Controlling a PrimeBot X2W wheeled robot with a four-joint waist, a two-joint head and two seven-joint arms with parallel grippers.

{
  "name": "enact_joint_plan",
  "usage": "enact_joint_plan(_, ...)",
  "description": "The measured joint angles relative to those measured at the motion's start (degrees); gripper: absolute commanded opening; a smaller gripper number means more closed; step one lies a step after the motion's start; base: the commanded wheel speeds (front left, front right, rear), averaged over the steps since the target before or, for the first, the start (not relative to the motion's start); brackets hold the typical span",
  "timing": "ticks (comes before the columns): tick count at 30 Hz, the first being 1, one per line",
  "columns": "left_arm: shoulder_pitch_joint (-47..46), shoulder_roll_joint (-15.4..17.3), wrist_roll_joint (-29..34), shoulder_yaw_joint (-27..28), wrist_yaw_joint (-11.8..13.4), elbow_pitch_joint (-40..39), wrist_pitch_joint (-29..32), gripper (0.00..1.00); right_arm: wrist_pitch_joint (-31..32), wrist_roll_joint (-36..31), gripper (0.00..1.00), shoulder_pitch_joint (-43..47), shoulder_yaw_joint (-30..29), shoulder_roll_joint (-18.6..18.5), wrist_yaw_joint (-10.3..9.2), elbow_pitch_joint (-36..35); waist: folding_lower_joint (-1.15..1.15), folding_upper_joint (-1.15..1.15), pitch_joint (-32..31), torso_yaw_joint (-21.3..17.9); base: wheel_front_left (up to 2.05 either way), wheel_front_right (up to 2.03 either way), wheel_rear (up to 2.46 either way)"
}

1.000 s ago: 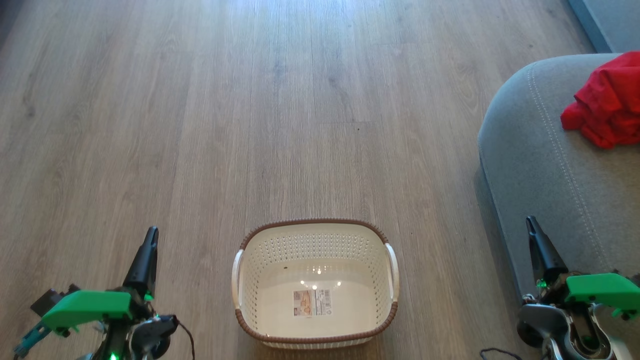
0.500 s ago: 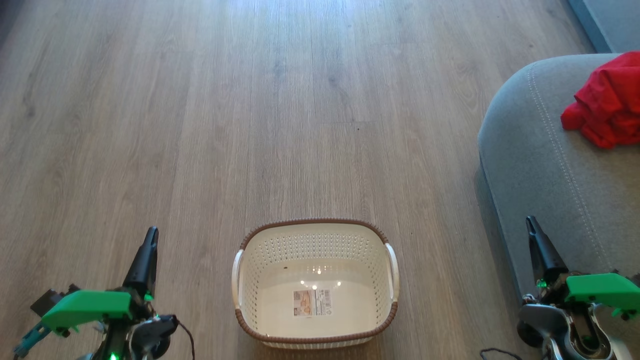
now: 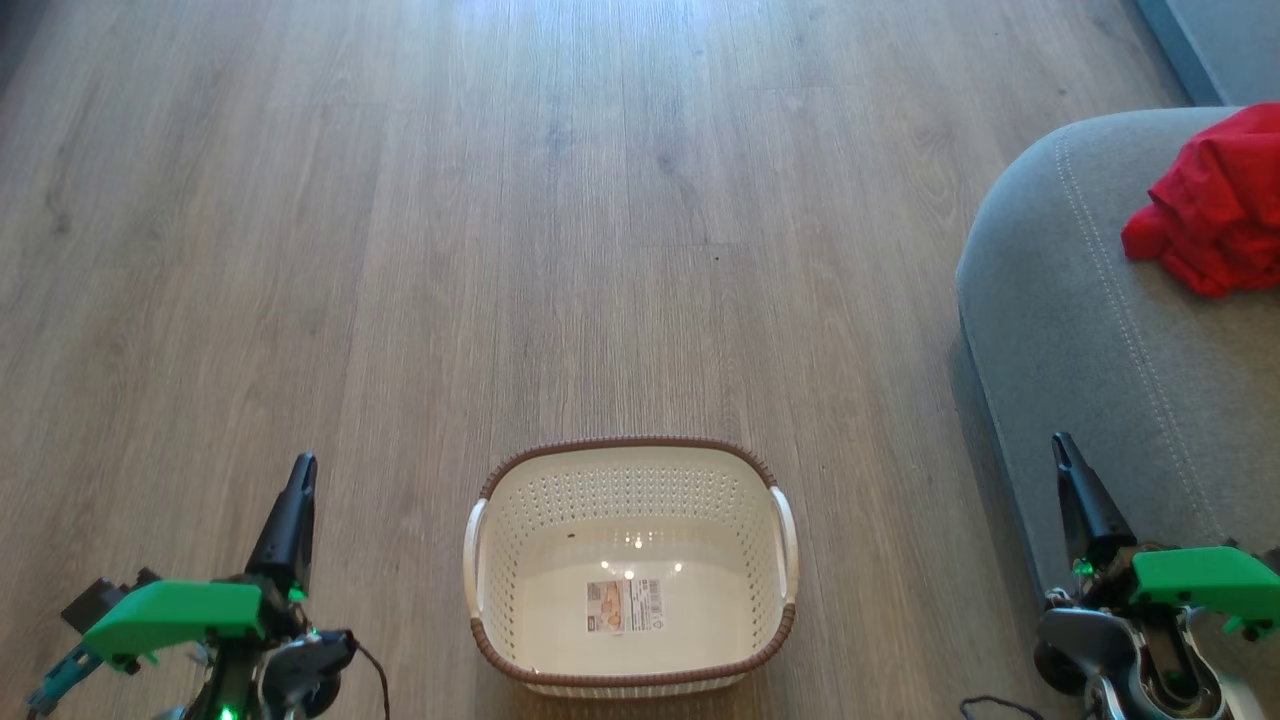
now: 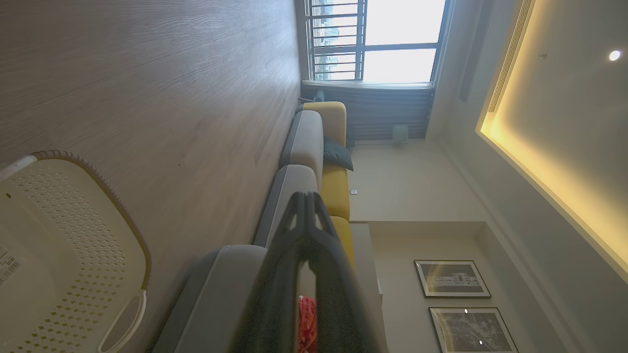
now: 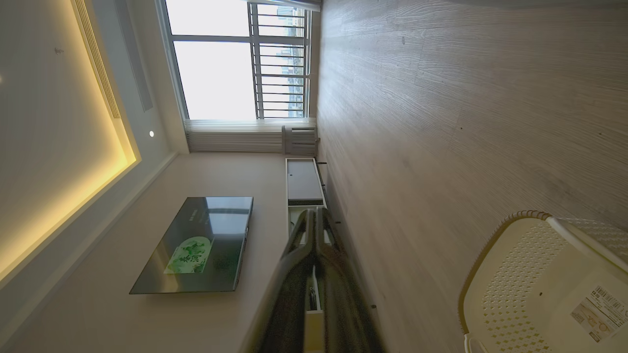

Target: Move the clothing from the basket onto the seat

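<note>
Lying beyond right tool: clothing

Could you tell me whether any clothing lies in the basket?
No, the laundry basket holds just a paper label; red clothing lies on the seat.

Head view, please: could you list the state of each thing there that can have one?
basket: upright on the floor, empty but for its paper label.
clothing: heaped on the seat.
left gripper: shut, empty.
right gripper: shut, empty.
</note>
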Motion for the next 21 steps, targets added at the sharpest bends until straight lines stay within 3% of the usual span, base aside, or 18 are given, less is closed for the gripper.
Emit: enact_joint_plan(21,0.0,0.0,0.0,0.0,0.0,0.0,0.0,0.00,0.0,0.0,0.00,0.0,0.0,0.0,0.00,0.0,0.00,0.00,0.0,0.0,0.00,0.00,0.00)
